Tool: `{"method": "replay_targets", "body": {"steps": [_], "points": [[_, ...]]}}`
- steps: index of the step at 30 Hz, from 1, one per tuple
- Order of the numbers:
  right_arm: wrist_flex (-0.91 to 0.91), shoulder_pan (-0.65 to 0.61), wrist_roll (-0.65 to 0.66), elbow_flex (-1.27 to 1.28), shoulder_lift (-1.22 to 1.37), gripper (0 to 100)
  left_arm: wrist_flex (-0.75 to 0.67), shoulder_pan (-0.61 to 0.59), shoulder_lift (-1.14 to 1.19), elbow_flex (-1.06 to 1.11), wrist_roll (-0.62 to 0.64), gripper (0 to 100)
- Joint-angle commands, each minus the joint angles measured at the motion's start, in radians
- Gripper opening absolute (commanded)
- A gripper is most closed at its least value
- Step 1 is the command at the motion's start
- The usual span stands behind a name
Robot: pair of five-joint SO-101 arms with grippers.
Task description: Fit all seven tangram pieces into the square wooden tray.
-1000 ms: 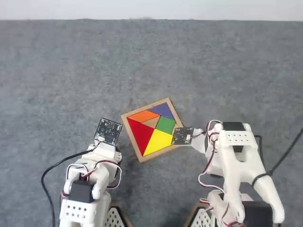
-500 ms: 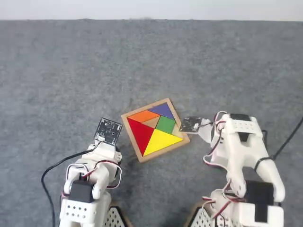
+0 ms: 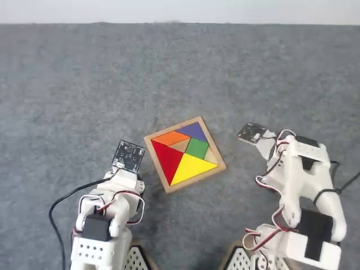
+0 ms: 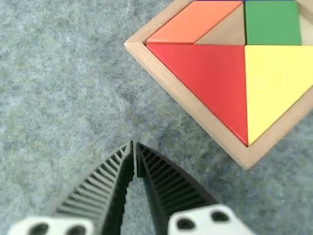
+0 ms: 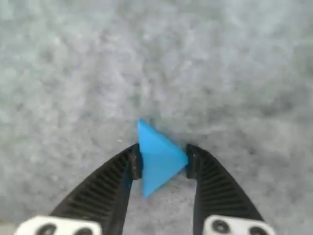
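Observation:
The square wooden tray (image 3: pixel 197 179) lies tilted in the middle of the grey carpet. In it sit an orange parallelogram (image 3: pixel 170 138), a purple triangle (image 3: pixel 193 131), a green square (image 3: pixel 197 148), a red triangle (image 3: pixel 164 157) and a yellow triangle (image 3: pixel 191 167). Bare wood shows at a small centre triangle (image 3: pixel 181 145) and at the right corner (image 3: pixel 212 155). My right gripper (image 5: pixel 162 160) is shut on a small blue triangle (image 5: pixel 155 147) over bare carpet, right of the tray. My left gripper (image 4: pixel 133 145) is shut with nothing in it, just off the tray (image 4: pixel 186 96) near the red triangle (image 4: pixel 205 78).
Grey carpet (image 3: pixel 84 84) covers the whole table, with wide free room behind and to both sides of the tray. The left arm (image 3: pixel 121 185) stands at the front left, the right arm (image 3: pixel 298 169) at the front right.
The right arm has swung away from the tray's right edge, moving to the right and a little farther back. The left arm and the tray have not moved.

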Motion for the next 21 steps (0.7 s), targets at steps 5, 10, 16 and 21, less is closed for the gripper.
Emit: {"method": "replay_targets", "body": {"steps": [5,10,16,21], "points": [[-0.09,0.067,-0.152,-0.04,0.004,15.8,0.005,-0.005,-0.021,-0.012,0.005,1],[-0.082,0.065,-0.155,-0.041,-0.004,0.7,0.005,-0.005,-0.021,-0.012,0.005,1],[-0.059,0.065,-0.247,-0.13,-0.007,0.8,0.005,-0.005,-0.021,-0.012,0.005,1],[-0.021,0.035,-0.384,-0.276,-0.007,0.9,0.005,-0.005,-0.021,-0.012,0.005,1]]}}
